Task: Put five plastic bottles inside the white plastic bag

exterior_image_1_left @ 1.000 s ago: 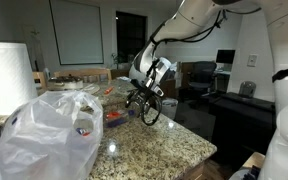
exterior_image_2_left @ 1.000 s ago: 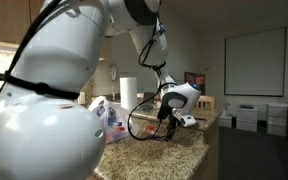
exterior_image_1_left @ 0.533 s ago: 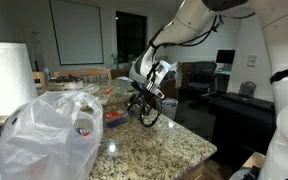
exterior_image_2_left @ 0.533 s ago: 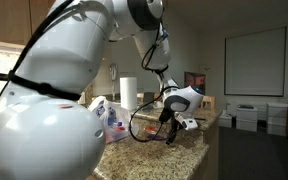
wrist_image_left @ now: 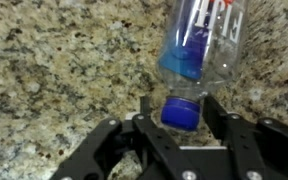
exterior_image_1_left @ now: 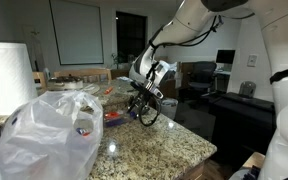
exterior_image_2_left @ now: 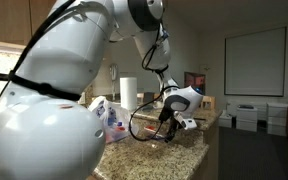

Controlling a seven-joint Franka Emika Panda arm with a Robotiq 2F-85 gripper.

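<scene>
One plastic bottle lies on its side near the edge of the countertop, close beside the white plastic bag. The gripper sets its fingers either side of the blue cap; they do not pinch it yet.

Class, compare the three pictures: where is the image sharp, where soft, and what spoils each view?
Wrist view: the bottle is soft, close to the lens; the granite counter is crisper; the tool is dark. In an exterior view the white plastic bag looms bright in the foreground; in an exterior view the robot's white body blocks the left half.
</scene>
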